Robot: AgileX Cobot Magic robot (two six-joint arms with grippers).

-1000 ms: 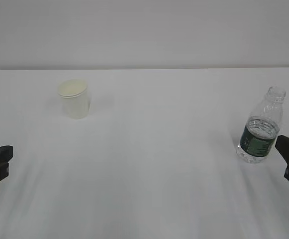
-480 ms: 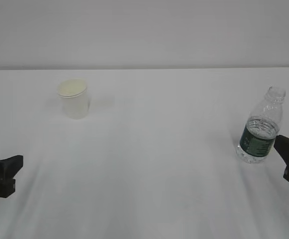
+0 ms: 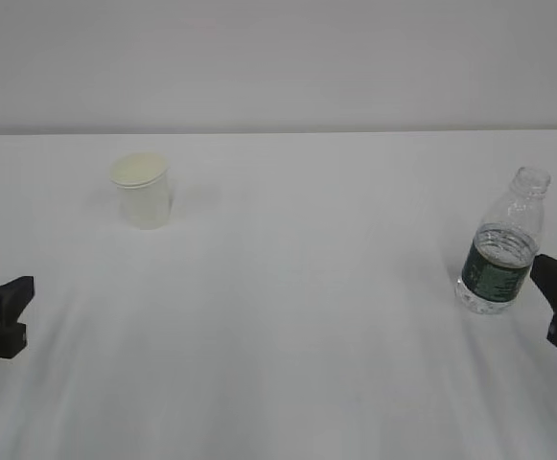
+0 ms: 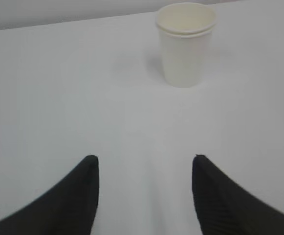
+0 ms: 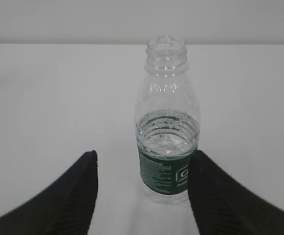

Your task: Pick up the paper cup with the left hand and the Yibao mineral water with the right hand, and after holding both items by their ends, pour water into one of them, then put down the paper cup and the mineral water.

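Observation:
The paper cup (image 3: 142, 190), white with a cream inside, stands upright at the back left of the table; in the left wrist view the paper cup (image 4: 185, 46) sits far ahead and to the right. My left gripper (image 3: 17, 311) (image 4: 144, 159) is open and empty, well short of the cup. The Yibao mineral water (image 3: 501, 249), clear, capless and with a dark green label, stands upright at the right. My right gripper (image 3: 546, 299) (image 5: 144, 154) is open, and the bottle (image 5: 167, 142) stands just at its fingertips, close to the right finger (image 5: 215, 196).
A white cloth covers the table (image 3: 307, 316), which ends at a plain pale wall (image 3: 278, 67) behind. Nothing else stands on it.
My left gripper has shifted slightly at the left edge, out to the right and back a little. The right gripper, the cup and the bottle have not moved.

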